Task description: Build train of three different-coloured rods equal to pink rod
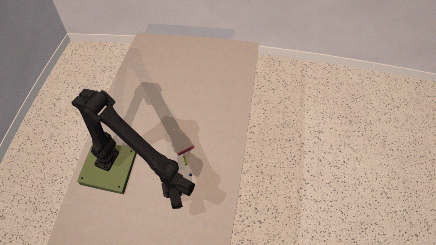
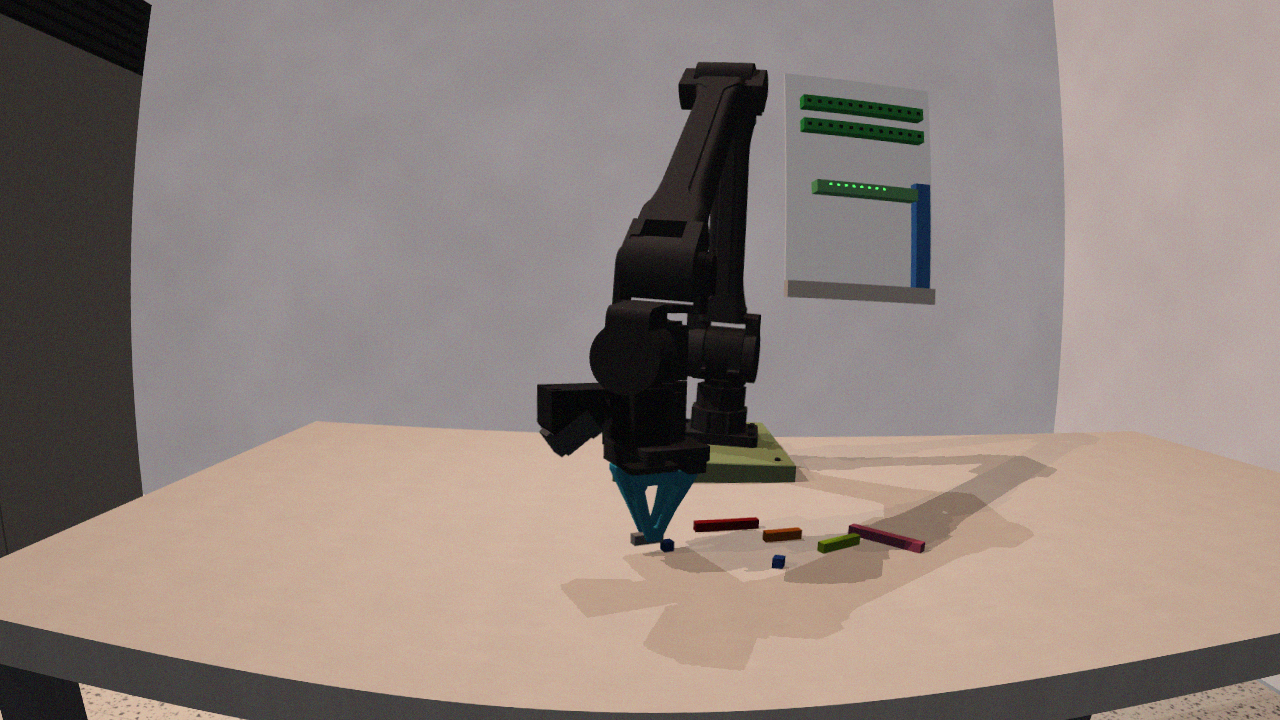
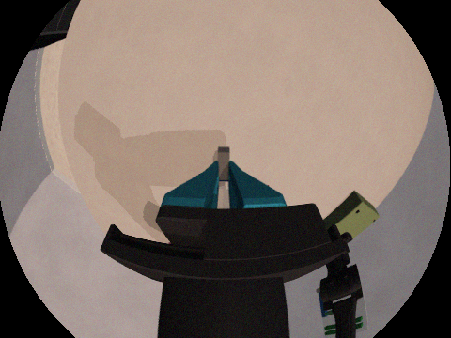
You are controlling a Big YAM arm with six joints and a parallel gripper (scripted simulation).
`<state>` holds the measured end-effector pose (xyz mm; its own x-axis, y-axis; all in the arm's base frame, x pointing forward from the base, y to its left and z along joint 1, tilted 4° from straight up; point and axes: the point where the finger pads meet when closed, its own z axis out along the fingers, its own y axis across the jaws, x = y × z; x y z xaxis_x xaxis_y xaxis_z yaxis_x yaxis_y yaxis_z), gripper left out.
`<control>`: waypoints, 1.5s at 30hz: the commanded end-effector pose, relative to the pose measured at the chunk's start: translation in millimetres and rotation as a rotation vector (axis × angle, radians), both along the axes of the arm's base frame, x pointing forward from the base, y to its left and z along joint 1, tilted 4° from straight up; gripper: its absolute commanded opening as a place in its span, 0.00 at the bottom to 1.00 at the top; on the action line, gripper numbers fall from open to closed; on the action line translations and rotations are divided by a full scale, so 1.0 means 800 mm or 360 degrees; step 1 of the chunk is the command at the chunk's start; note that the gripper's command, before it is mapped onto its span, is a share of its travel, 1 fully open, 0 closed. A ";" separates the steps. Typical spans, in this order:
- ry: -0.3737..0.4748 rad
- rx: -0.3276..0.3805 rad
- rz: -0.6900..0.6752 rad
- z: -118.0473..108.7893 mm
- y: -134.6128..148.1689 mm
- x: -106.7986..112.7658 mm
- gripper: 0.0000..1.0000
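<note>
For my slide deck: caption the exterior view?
End effector shut on the grey rod at the table, blue cube beside it.

- Gripper down at table, clamped on grey rod.
- Blue cube just beside.
- Red rod, orange rod, lime rod, pink rod lying rightward.
- Second blue cube nearer the front.
</note>
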<state>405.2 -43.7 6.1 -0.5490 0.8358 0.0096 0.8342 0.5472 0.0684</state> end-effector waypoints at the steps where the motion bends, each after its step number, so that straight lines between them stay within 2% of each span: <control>1: -0.0037 -0.0013 -0.0006 0.010 0.001 0.004 0.04; 8: -0.0010 -0.0010 -0.0005 -0.006 0.002 0.003 0.04; 20: -0.0006 -0.0009 -0.0002 -0.015 0.003 0.003 0.04; 45: -0.0016 -0.0010 -0.0002 -0.012 0.003 0.004 0.04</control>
<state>406.7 -43.6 -2.9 -0.5485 0.8361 0.0073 0.8343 0.5467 0.0711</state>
